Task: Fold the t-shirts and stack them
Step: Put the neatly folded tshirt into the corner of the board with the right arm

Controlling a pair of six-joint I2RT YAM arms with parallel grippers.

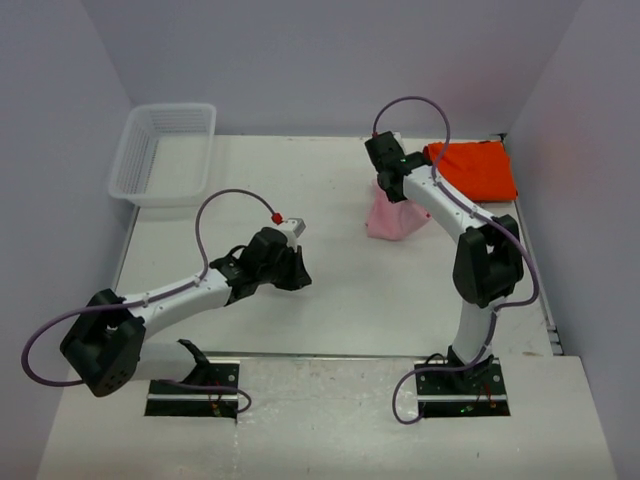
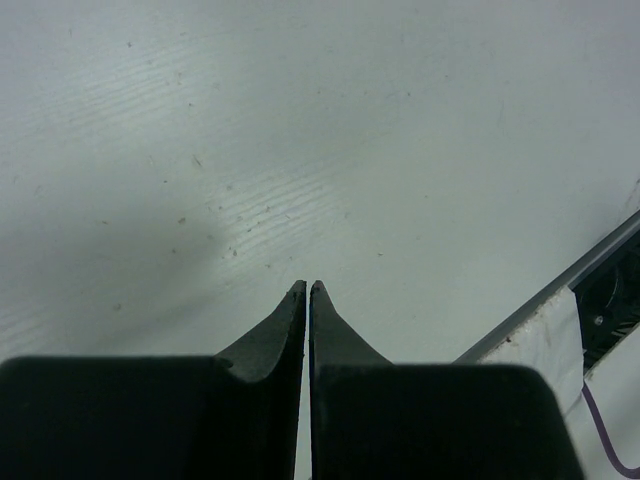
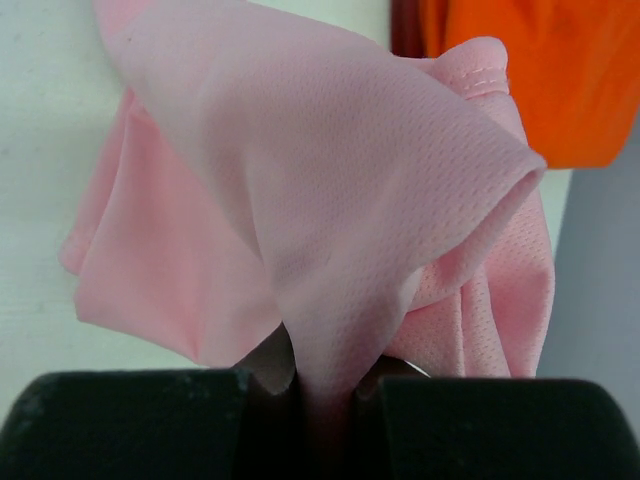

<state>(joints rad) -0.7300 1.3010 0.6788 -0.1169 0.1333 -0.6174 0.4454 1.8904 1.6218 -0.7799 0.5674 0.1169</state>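
Right gripper is pressed together on a fold of the pink t-shirt, the cloth running straight down between its fingers; in the top view the right gripper sits over the far right part of the tabletop, and the pink t-shirt hangs from it in a bunched heap whose bulk lies at 6 o'clock, its lower part touching the surface. The orange t-shirt lies flat and folded near the gripper, between 2 and 3 o'clock, its long axis running roughly from 10 to 4 o'clock; in the wrist view the orange t-shirt shows at 1 o'clock, just beyond the pink cloth. The pink shirt looks unfolded, so the coming move likely turns on this: bare surface for spreading it lies toward 8 o'clock, the finished stack the opposite way. Left gripper is shut on nothing, its tips together above bare tabletop; in the top view the left gripper sits at 8 o'clock from the right one, well apart from both shirts, so the right arm is far the nearer.
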